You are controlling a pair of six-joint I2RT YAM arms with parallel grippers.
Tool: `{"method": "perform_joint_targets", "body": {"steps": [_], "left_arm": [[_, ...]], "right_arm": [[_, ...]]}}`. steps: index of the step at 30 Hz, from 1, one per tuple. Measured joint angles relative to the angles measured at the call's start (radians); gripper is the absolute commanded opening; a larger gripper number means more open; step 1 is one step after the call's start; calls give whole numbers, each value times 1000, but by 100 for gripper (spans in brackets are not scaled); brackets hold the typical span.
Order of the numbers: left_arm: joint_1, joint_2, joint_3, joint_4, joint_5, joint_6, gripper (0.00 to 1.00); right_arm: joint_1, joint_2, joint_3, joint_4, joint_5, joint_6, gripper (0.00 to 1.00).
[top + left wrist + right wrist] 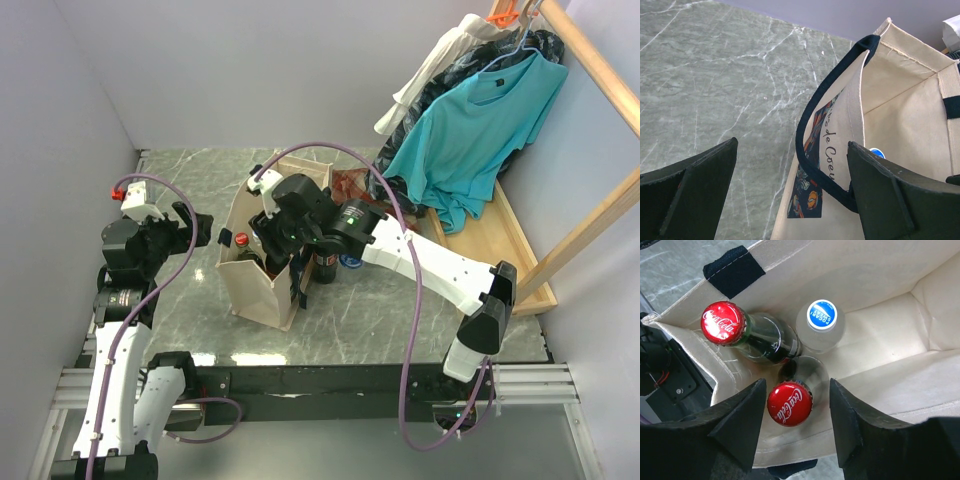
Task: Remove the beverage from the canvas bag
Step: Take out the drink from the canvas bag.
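Bottles stand upright inside the canvas bag point(880, 280) on the bench point(400, 300) — two red-capped colas, the far one point(724, 322) and the near one point(789, 403), plus a blue-capped bottle point(821, 315). My right pincer point(796, 390) is in the bag's mouth, fingers parted either side of the near cola's cap, slim gaps showing, nothing gripped. My left pincer point(792, 145) is spread wide beside the bag's navy handle point(798, 137).

Our left end effector point(198, 228), mid-left in the top view, gapes wide — our right end effector point(796, 390), at centre, points down, jaws parted.
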State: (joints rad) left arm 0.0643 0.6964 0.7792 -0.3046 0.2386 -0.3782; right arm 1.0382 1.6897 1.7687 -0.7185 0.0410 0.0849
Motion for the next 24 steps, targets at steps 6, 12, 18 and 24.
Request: {"method": "perform_joint_targets", "body": {"steps": [6,12,18,24], "left_arm": [[0,0,0,0,0,0,96],[0,0,0,0,0,0,96],[0,0,0,0,0,0,96],[0,0,0,0,0,0,96]], "right_arm": [[0,2,0,0,-4,-1,55],[0,13,11,-2,-8,-2,56],[0,18,13,-2,-8,-2,57],[0,18,14,-3,-8,-5,47]]}}
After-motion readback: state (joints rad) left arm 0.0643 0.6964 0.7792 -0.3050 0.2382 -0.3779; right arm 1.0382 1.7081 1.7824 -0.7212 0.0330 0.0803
